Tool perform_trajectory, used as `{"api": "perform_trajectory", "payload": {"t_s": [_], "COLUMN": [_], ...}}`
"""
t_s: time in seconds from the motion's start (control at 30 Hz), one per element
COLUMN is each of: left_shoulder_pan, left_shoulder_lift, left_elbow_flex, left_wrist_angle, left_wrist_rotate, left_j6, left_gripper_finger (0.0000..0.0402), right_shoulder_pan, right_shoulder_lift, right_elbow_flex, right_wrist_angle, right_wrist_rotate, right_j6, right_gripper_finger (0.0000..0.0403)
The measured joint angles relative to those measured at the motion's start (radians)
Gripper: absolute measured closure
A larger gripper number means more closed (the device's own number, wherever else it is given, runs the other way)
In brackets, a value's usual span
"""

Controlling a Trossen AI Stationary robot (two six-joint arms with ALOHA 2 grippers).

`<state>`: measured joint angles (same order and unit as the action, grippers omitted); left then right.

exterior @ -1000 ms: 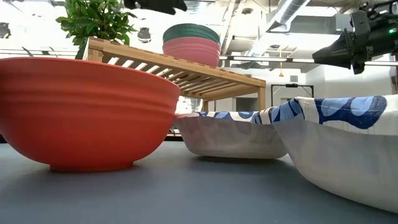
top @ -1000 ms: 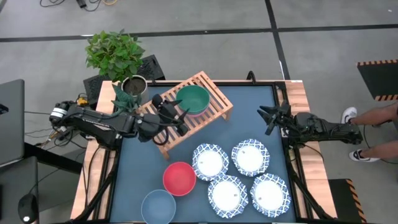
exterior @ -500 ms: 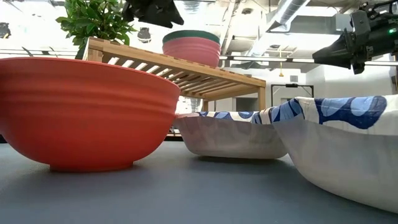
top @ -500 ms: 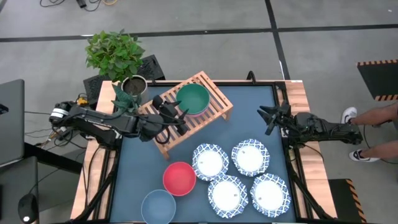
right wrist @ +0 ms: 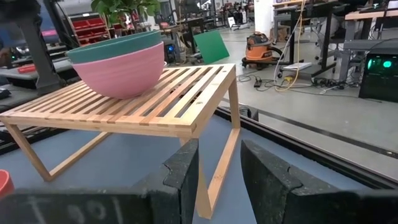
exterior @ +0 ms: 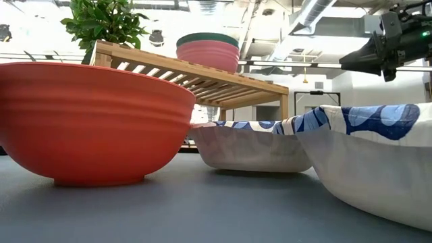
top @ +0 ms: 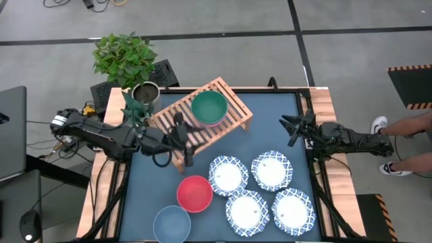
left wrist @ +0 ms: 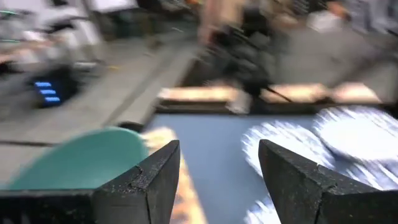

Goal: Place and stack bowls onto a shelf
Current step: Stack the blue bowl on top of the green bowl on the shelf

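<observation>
A dark green bowl (top: 209, 106) sits nested in a pink bowl (right wrist: 124, 70) on the wooden slat shelf (top: 233, 108) at the table's far middle. A red bowl (top: 194, 193) and a grey-blue bowl (top: 171, 223) stand on the tabletop near the front. Several white dishes with blue rims (top: 260, 191) lie to their right. My left gripper (top: 184, 143) is open and empty over the shelf's near left corner, between the stack and the red bowl. My right gripper (top: 290, 128) is open and empty at the table's right edge.
A potted plant in a metal pot (top: 143, 93) stands at the far left corner behind the shelf. Bare blue tabletop (top: 277, 128) lies between the shelf and my right gripper. A person's shoe (top: 378, 125) shows beyond the right edge.
My left gripper has drawn back from the green bowl on the shelf and gone toward the table's near edge. It has also left the low view. The bowls and the shelf have stayed where they were.
</observation>
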<state>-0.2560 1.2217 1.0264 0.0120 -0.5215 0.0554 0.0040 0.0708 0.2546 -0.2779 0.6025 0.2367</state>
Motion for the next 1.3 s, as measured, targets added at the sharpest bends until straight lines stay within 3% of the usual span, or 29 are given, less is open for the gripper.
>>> {"api": "perform_trajectory", "payload": {"t_s": [0.2, 0.43, 0.87, 1.1, 1.3], "left_shoulder_pan": [-0.079, -0.174, -0.304, -0.364, -0.396], "left_shoulder_lift": [0.001, 0.001, 0.001, 0.001, 0.002], "left_elbow_flex": [0.000, 0.000, 0.000, 0.000, 0.000], "left_wrist_angle": [-0.200, -0.284, -0.526, -0.766, -0.878], "left_wrist_rotate": [0.162, 0.240, 0.475, 0.490, 0.475], "left_j6": [-0.105, -0.291, -0.847, -1.112, -1.215], "left_gripper_finger": [0.0196, 0.0196, 0.0196, 0.0196, 0.0196], "right_shoulder_pan": [0.000, 0.000, 0.000, 0.000, 0.000], "right_shoulder_lift": [0.000, 0.000, 0.000, 0.000, 0.000], "right_elbow_flex": [0.000, 0.000, 0.000, 0.000, 0.000], "right_wrist_angle": [-0.007, -0.007, -0.007, -0.007, -0.010], "right_wrist_rotate": [0.000, 0.000, 0.000, 0.000, 0.000], "right_j6": [0.000, 0.002, 0.002, 0.009, 0.009], "right_gripper_finger": [0.0259, 0.0259, 0.0259, 0.0259, 0.0259]}}
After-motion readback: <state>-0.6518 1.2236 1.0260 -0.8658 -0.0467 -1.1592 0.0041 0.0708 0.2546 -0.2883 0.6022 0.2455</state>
